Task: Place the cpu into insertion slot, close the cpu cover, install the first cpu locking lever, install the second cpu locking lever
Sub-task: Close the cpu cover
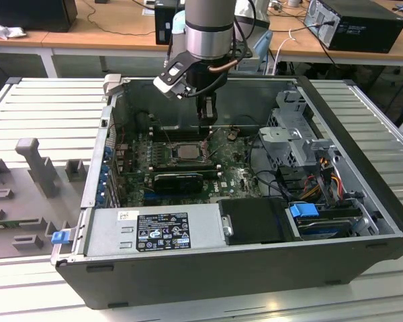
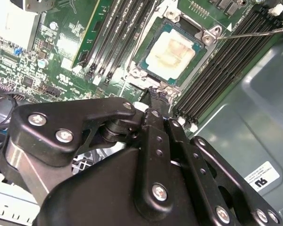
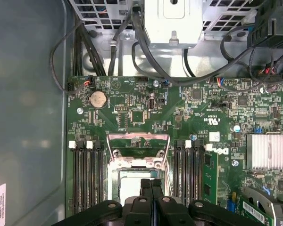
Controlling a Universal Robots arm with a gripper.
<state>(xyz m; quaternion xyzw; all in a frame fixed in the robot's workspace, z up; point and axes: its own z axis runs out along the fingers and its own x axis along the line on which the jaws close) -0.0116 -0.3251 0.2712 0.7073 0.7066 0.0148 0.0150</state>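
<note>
Hanging over the open computer case (image 1: 363, 221) on the slatted worktop (image 1: 47, 107), the gripper (image 2: 155, 92) has its jaws clenched together with nothing between them. In the second wrist view the tips sit just beside the rim of the insertion slot (image 2: 140, 70); contact cannot be told. The cpu (image 2: 172, 54) lies flat inside that slot on the green motherboard (image 3: 203, 113). The cpu cover (image 3: 138, 139) stands swung open off the chip. A thin locking lever (image 2: 254, 33) is unlatched beside the memory slots (image 2: 226, 66).
</note>
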